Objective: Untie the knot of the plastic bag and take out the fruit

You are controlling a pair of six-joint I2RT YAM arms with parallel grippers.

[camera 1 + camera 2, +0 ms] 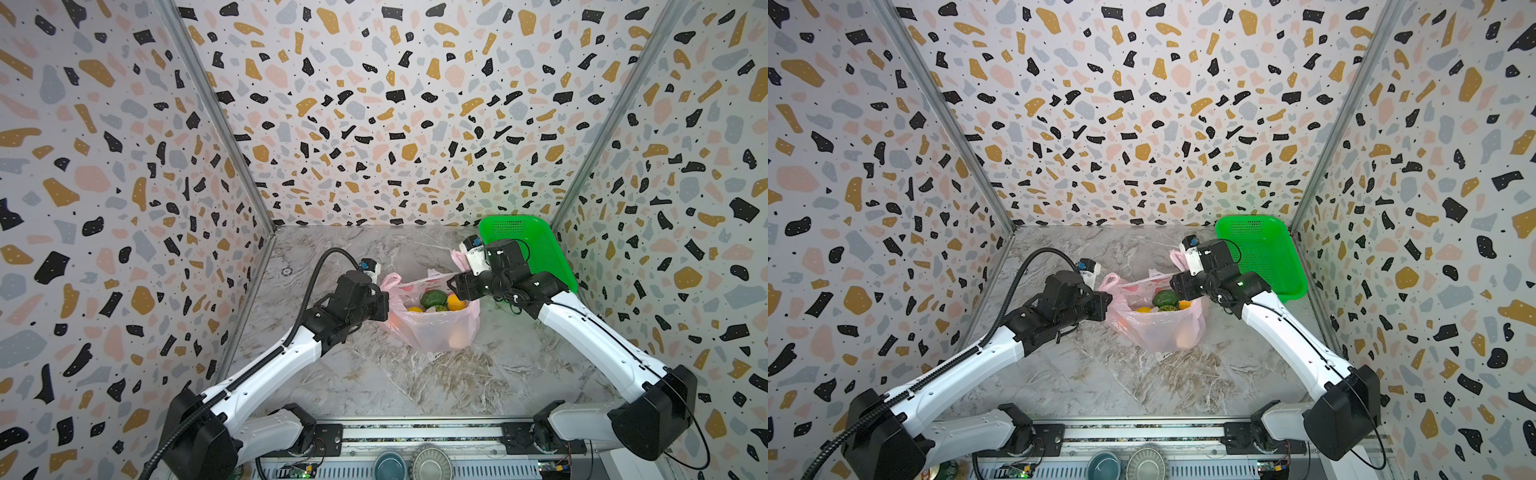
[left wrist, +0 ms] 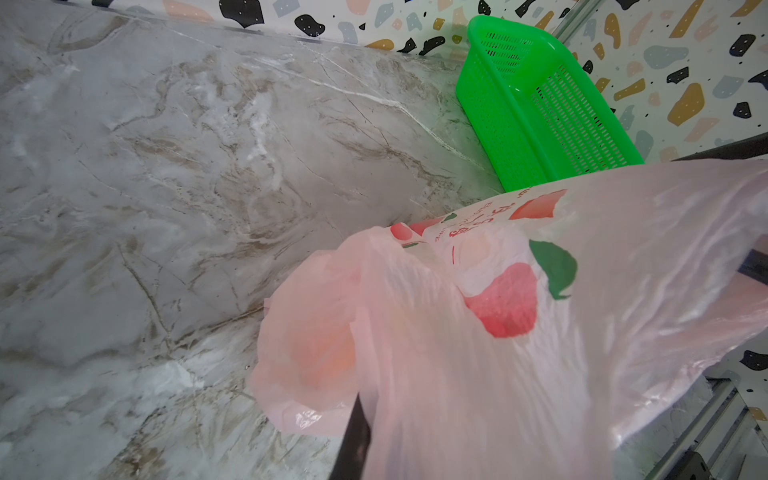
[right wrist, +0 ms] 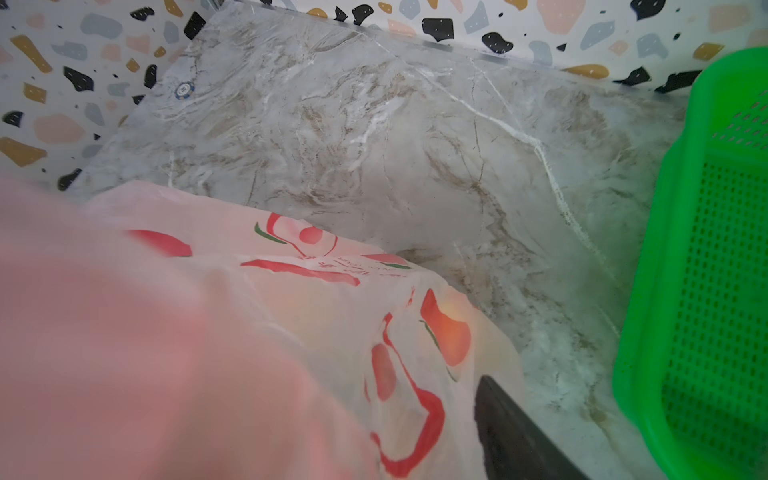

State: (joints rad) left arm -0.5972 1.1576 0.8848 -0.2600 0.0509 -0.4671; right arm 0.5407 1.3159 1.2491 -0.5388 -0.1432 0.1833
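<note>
The marble-patterned table (image 1: 374, 374) carried the plastic bag (image 1: 432, 328), which stood upright with its mouth spread wide. The green basket (image 1: 540, 243) lay beyond the bag on its right side, apart from it. The left hand (image 1: 385, 306) sat at the bag's left rim, closed and pinching the pink film. In the left wrist view the film draped over one dark finger (image 2: 353, 444). The right hand (image 1: 452, 286) was at the bag's right rim. There the film covered the lower left of the right wrist view and only one dark finger (image 3: 511, 436) showed, so I could not tell whether it was open or gripping. Two loose handle strips rose from the bag, one by the left hand (image 1: 390, 283) and one by the right (image 1: 457, 257). The fruit lay inside the bag: a dark green piece (image 1: 433, 298), an orange one (image 1: 456, 302) and a yellow one (image 1: 414, 309) showed through the mouth.
</note>
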